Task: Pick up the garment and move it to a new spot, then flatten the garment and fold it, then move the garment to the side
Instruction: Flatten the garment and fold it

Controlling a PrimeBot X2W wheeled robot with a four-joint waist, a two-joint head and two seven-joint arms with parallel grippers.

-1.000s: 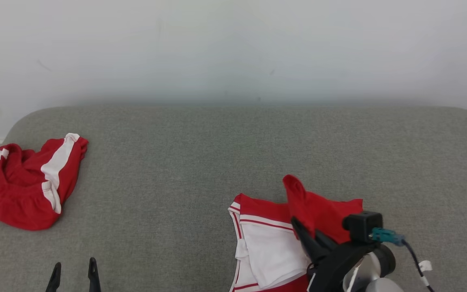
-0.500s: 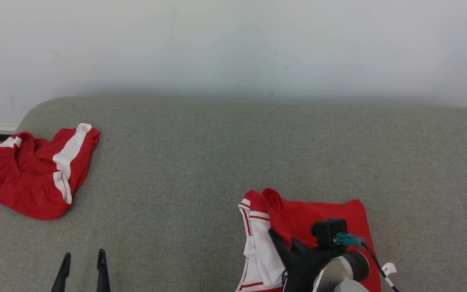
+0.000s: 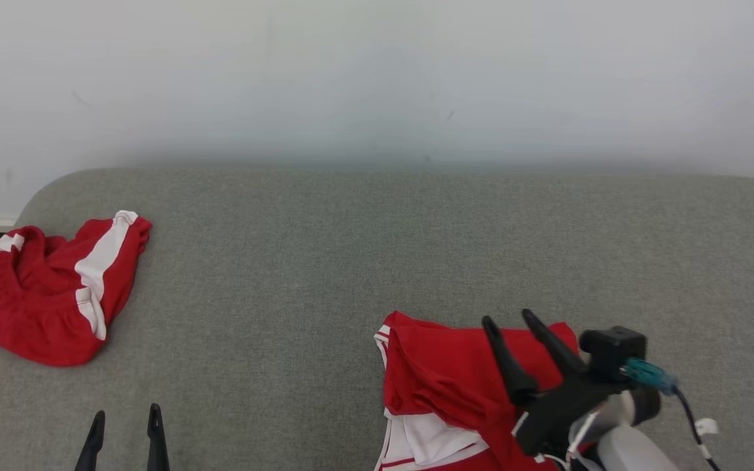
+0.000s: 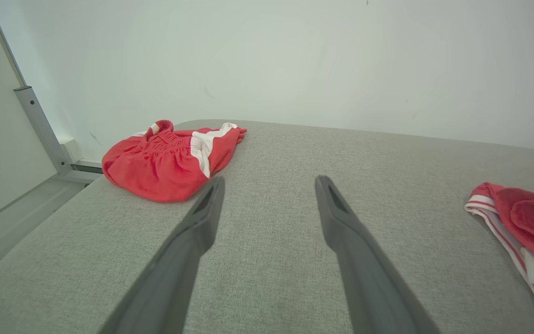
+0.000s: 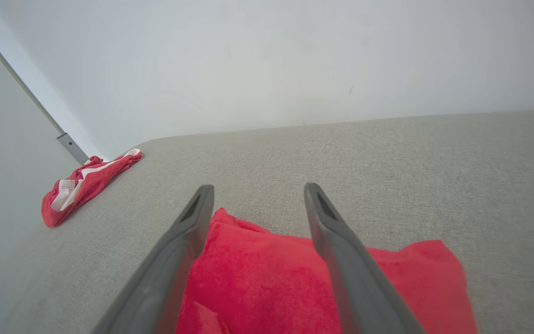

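The garment (image 3: 442,366), red with white panels and red stripes, lies partly folded on the grey padded surface (image 3: 324,261) at the lower right. A red flap covers most of its white part. My right gripper (image 3: 506,317) hovers well above the garment, open, with nothing between its fingers. In the right wrist view the red cloth (image 5: 267,269) lies flat under the spread fingers of that gripper (image 5: 258,187). My left gripper (image 3: 126,413) stands open over bare surface at the lower left, and the left wrist view has its fingers (image 4: 270,180) apart, with the garment (image 4: 526,218) at the far right.
A second red and white garment (image 3: 43,307) lies crumpled at the surface's far left corner, also seen from the left wrist (image 4: 165,162) and the right wrist (image 5: 86,185). A pale wall (image 3: 377,78) runs behind the surface. The surface's left edge drops off beside that garment.
My right gripper has opened and let go of the red flap, which now lies flat over the white part. The gripper has risen and drawn right. The head camera has shifted slightly.
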